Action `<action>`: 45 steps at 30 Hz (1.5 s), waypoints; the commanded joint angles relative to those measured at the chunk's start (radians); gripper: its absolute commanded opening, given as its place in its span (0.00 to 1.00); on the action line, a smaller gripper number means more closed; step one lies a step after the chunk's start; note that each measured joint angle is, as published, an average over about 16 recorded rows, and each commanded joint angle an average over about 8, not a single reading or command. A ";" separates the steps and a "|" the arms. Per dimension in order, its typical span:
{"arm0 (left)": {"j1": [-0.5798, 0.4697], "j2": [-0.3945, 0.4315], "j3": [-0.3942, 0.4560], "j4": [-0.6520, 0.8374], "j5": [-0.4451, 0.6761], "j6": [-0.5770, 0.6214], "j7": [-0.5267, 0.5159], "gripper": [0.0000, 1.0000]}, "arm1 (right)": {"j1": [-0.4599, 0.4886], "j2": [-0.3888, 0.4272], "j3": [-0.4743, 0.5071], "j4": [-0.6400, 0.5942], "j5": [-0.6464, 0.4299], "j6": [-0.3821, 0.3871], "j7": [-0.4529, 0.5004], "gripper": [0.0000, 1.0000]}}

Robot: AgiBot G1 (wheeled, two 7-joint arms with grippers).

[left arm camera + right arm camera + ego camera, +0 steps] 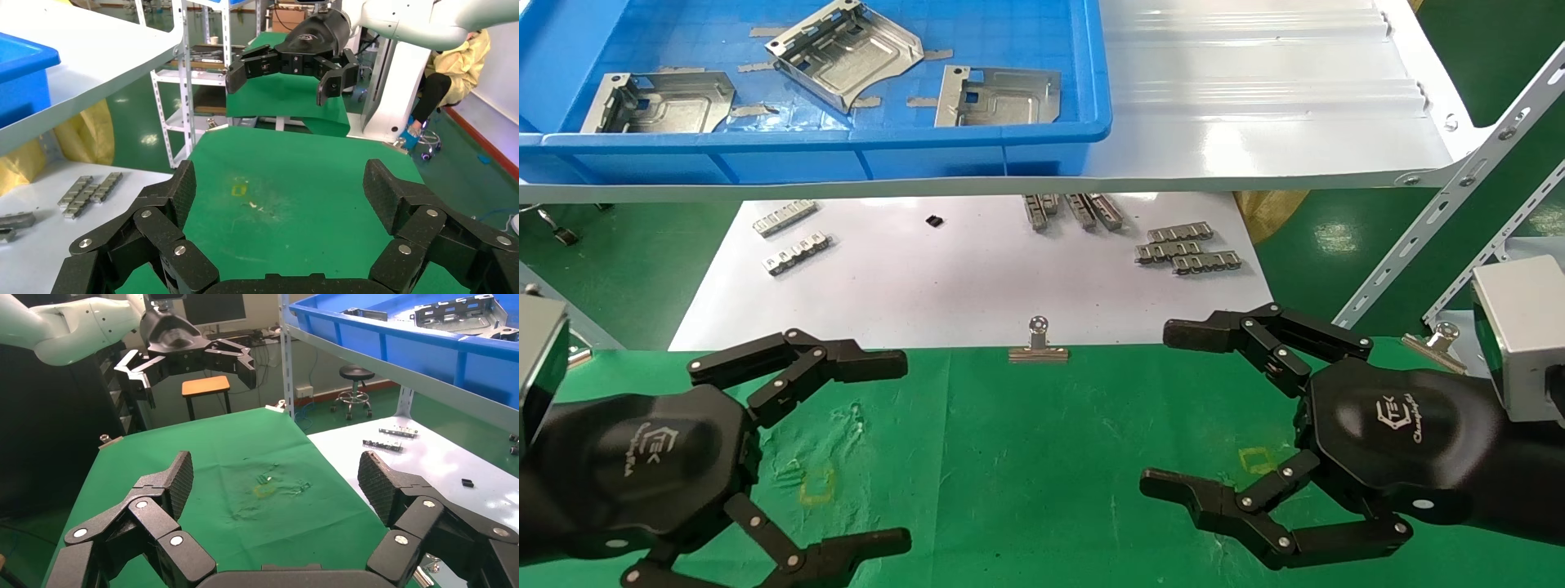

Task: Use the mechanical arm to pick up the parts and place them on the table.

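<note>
Head view: both tools, left [899, 449] and right [1156, 408], gape wide above table [1026, 457], binder clip [1038, 343] beyond.

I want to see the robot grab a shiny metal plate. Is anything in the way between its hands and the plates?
Yes. The parts lie inside the blue bin on the white shelf; its front wall stands between them and the open left gripper and right gripper over the green table.

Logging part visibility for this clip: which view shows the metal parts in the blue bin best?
The head view: all three parts lie in plain sight. The right wrist view catches all three only partly over the bin wall; the left wrist view shows none.
</note>
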 commanded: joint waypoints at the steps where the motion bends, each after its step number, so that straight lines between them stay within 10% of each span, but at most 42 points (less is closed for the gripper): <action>1: 0.000 0.000 0.000 0.000 0.000 0.000 0.000 1.00 | 0.000 0.000 0.000 0.000 0.000 0.000 0.000 0.00; 30: -0.026 0.002 -0.005 -0.005 -0.001 -0.004 -0.003 1.00 | 0.000 0.000 0.000 0.000 0.000 0.000 0.000 0.00; 38: -0.354 0.088 0.036 0.098 0.128 -0.039 -0.053 1.00 | 0.000 0.000 0.000 0.000 0.000 0.000 0.000 0.00; 45: -0.716 0.282 0.146 0.504 0.403 -0.157 -0.006 1.00 | 0.000 0.000 0.000 0.000 0.000 0.000 0.000 0.00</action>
